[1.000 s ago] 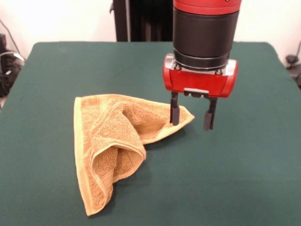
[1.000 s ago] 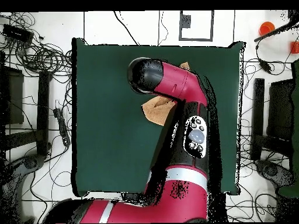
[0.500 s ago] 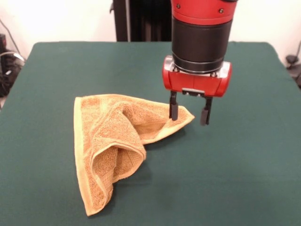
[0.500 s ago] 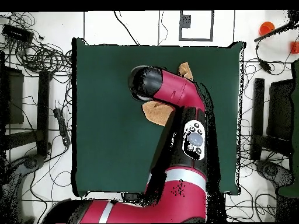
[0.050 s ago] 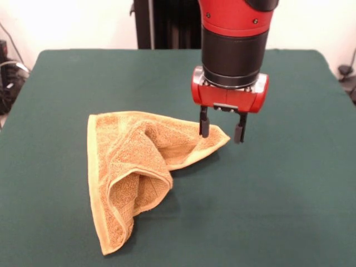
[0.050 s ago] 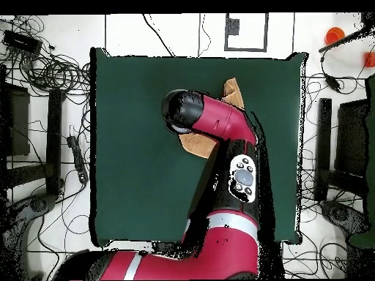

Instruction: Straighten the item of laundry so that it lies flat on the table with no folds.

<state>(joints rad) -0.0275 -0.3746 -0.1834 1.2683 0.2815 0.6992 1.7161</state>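
1. Table [image 5: 289, 211]: dark green, mostly bare.
2. Towel [image 5: 128, 167]: golden-orange, crumpled in folded layers left of centre; pointed corner reaches right.
3. Gripper [image 5: 221, 130]: jaws apart, straddling that corner from above.
4. Risk: closing too high misses the cloth; pinching doubled layers drags folds along.

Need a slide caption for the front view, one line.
Sawyer's open gripper hovers over the pointed corner of a crumpled golden-orange towel lying folded on the green table.
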